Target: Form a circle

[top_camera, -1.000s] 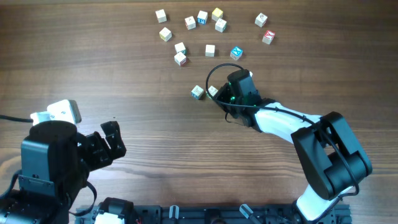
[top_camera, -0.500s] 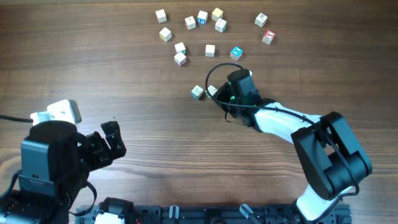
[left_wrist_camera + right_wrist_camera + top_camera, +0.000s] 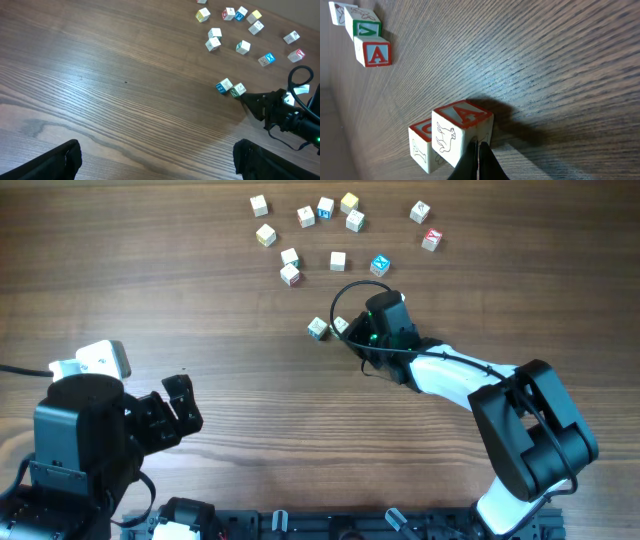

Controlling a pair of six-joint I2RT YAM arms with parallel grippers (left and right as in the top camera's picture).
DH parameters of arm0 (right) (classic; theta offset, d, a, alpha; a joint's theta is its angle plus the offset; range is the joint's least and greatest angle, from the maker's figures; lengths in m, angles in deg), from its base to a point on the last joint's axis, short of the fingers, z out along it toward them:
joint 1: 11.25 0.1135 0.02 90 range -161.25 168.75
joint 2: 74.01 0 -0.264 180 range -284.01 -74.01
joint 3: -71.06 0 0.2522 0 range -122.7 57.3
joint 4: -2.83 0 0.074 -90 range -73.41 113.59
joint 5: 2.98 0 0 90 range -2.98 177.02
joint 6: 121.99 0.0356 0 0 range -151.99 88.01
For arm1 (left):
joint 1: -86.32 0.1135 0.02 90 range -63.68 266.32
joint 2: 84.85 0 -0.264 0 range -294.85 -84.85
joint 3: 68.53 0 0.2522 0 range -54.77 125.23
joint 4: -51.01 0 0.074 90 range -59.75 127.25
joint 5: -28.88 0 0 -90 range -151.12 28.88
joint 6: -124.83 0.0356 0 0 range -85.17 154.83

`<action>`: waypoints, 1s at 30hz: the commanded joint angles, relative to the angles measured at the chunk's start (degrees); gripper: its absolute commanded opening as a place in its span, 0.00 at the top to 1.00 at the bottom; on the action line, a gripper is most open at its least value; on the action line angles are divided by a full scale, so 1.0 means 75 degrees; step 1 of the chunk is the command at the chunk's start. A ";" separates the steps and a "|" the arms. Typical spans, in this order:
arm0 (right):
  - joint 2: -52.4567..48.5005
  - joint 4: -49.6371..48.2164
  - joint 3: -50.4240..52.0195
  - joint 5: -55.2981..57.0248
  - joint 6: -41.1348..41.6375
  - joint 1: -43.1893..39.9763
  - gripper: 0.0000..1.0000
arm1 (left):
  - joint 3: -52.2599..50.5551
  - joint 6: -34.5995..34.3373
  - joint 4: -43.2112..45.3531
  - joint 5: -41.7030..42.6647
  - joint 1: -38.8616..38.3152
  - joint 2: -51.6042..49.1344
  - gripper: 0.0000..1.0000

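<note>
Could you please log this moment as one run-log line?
left fingers: open, empty | right fingers: shut, tips at two letter cubes | other cubes: scattered

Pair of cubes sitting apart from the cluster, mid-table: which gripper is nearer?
Right. The right gripper, shut, has its tip against the pair of cubes; the left gripper, open, sits far off, down-left of them in the overhead view.

Soft, even light fills the overhead view of the brown wood-grain table (image 3: 200, 300). The right wrist view is dimmer and greyer; a dark shadow spreads right of the pale wooden red-lettered cube (image 3: 462, 127).
</note>
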 commanded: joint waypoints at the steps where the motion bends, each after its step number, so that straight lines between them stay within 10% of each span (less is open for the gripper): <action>1: -0.0213 -0.0041 0.0090 -0.0096 -0.0096 -0.0009 0.95 | -0.0006 -0.0044 0.0017 -0.0099 0.0052 0.0000 0.00; 18: -0.0143 0.0682 0.0090 0.0117 -0.0102 -0.0067 0.96 | -0.0006 -0.0044 0.0017 -0.0099 0.0052 0.0000 0.00; 25: 0.1542 0.1495 0.0009 0.0723 -0.2509 -0.0076 0.94 | -0.0006 -0.0044 0.0020 -0.0099 0.0052 0.0000 0.00; 30: 0.1754 0.3459 -0.1763 0.1102 -0.3990 -0.0076 0.71 | -0.0006 -0.0044 0.0017 -0.0099 0.0052 0.0000 0.00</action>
